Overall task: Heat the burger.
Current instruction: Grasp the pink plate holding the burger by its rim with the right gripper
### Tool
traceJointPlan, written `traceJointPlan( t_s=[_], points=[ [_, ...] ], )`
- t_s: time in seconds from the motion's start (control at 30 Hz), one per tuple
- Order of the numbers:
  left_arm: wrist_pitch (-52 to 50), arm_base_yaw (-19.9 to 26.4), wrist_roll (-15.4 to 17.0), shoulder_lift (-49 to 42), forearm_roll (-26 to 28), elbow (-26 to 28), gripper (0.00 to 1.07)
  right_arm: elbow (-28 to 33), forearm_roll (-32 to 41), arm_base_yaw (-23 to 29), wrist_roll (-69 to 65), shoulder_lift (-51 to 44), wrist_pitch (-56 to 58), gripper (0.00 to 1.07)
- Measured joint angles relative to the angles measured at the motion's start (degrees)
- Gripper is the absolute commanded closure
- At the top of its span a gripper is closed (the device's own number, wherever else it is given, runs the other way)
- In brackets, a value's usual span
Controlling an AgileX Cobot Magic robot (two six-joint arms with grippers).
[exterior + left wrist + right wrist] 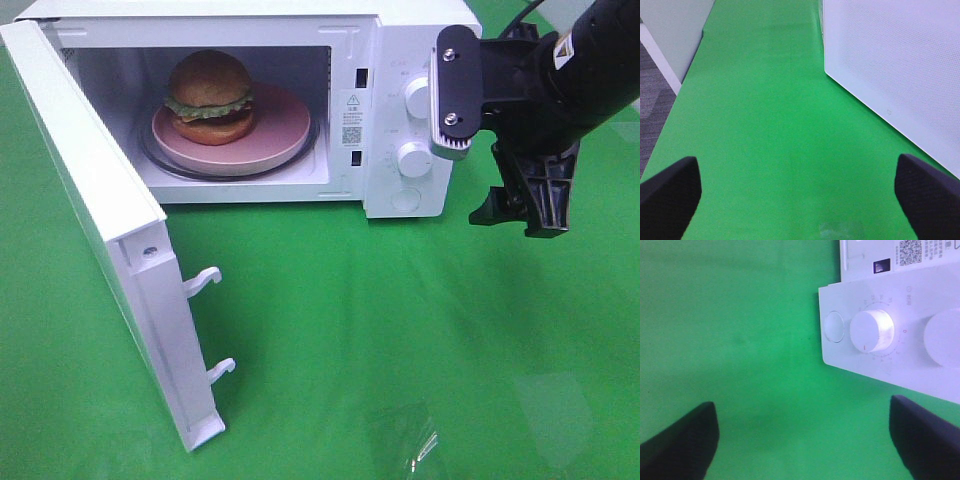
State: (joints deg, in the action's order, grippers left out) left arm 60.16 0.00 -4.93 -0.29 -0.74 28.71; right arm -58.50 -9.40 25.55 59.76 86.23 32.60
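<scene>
The burger [210, 95] is already in the microwave [395, 55] beside the empty, wide-spread right pincer [476, 158]; the door [100, 200] is unshut and the dial [414, 158] not yet turned.

Green cover under me, grey floor past its edge.

I work over a flat green cover [400, 330] that fills nearly everything I see; it is smooth and plain, one even colour from side to side. Light falls from overhead. A pale sheen [560, 392] lies on the cover towards its near side, and a small crinkled glare [421, 443] shines close by. Soft shadows darken the green in places. Beyond one edge of the cover the floor [651, 102] shows, grey carpet with a ribbed weave. A white strip [661, 60] runs along the carpet, and beside it stands a pale panel [677, 25], wall or partition I cannot tell.
</scene>
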Motion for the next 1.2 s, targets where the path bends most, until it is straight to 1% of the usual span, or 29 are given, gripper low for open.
traceJointPlan(
  t_s=[0.1, 0.17, 0.27, 0.3, 0.33, 0.37, 0.4, 0.47, 0.5, 0.53, 0.57, 0.6, 0.63, 0.67, 0.77, 0.8, 0.83, 0.87, 0.9, 0.97, 1.13, 1.17, 1.2],
  points=[
    [0.0, 0.0, 0.0, 0.0, 0.0, 0.0, 0.09, 0.0, -1.6, 1.0, -1.3, 0.0, -0.3, 0.07],
    [0.0, 0.0, 0.0, 0.0, 0.0, 0.0, 0.09, 0.0, -5.3, 3.0, -2.6, 0.0, -1.1, 0.08],
    [0.0, 0.0, 0.0, 0.0, 0.0, 0.0, 0.09, 0.0, -6.2, 3.6, -3.0, 0.1, -1.4, 0.09],
    [0.0, 0.0, 0.0, 0.0, 0.0, 0.0, 0.09, 0.0, -8.4, 4.8, -4.5, 0.3, -1.8, 0.09],
    [0.0, 0.0, 0.0, 0.0, 0.0, 0.0, 0.09, 0.0, -8.4, 4.8, -4.5, 0.3, -1.8, 0.09],
    [0.0, 0.0, 0.0, 0.0, 0.0, 0.0, 0.09, 0.0, -10.4, 6.0, -6.1, 1.3, -2.8, 0.09],
    [0.0, 0.0, 0.0, 0.0, 0.0, 0.0, 0.09, 0.0, -10.4, 6.0, -6.1, 1.3, -2.8, 0.09],
    [0.0, 0.0, 0.0, 0.0, 0.0, 0.0, 0.09, -0.9, -11.9, 8.6, -8.8, 4.6, -4.4, 0.11],
    [0.0, 0.0, 0.0, 0.0, 0.0, 0.0, 0.09, -0.9, -11.9, 8.6, -8.8, 4.6, -4.4, 0.11],
    [0.0, 0.0, 0.0, 0.0, 0.0, 0.0, 0.09, -2.5, -12.0, 10.0, -9.2, 6.6, -4.5, 0.11],
    [0.0, 0.0, 0.0, 0.0, 0.0, 0.0, 0.09, -2.5, -12.0, 10.0, -9.2, 6.6, -4.5, 0.11],
    [0.0, 0.0, 0.0, 0.0, 0.0, 0.0, 0.09, -4.4, -12.3, 11.1, -9.3, 8.9, -4.5, 0.11],
    [0.0, 0.0, 0.0, 0.0, 0.0, 0.0, 0.09, -4.4, -12.3, 11.1, -9.3, 8.9, -4.5, 0.11],
    [0.0, 0.0, 0.0, 0.0, 0.0, 0.0, 0.09, -6.5, -13.1, 12.0, -9.8, 10.9, -4.9, 0.12],
    [0.0, 0.0, 0.0, 0.0, 0.0, 0.0, 0.09, -7.7, -13.2, 12.5, -10.0, 12.0, -5.0, 0.12],
    [0.0, 0.0, 0.0, 0.0, 0.0, 0.0, 0.09, -10.1, -13.3, 13.1, -10.5, 13.9, -5.4, 0.13],
    [0.0, 0.0, 0.0, 0.0, 0.0, 0.0, 0.09, -10.1, -13.3, 13.1, -10.5, 13.9, -5.4, 0.13],
    [0.0, 0.0, 0.0, 0.0, 0.0, 0.0, 0.09, -12.1, -13.6, 13.6, -10.8, 15.9, -5.8, 0.13],
    [0.0, 0.0, 0.0, 0.0, 0.0, 0.0, 0.09, -12.1, -13.6, 13.6, -10.8, 15.9, -5.8, 0.13],
    [0.0, 0.0, 0.0, 0.0, 0.0, 0.0, 0.09, -15.3, -14.4, 13.8, -11.5, 19.3, -6.2, 0.14],
    [0.0, 0.0, 0.0, 0.0, 0.0, 0.0, 0.09, -17.4, -14.8, 13.8, -11.9, 21.4, -6.9, 0.14],
    [0.0, 0.0, 0.0, 0.0, 0.0, 0.0, 0.09, -19.2, -14.7, 13.8, -12.0, 23.3, -7.3, 0.15],
    [0.0, 0.0, 0.0, 0.0, 0.0, 0.0, 0.09, -19.2, -14.7, 13.8, -12.0, 23.3, -7.3, 0.15]
  ],
)
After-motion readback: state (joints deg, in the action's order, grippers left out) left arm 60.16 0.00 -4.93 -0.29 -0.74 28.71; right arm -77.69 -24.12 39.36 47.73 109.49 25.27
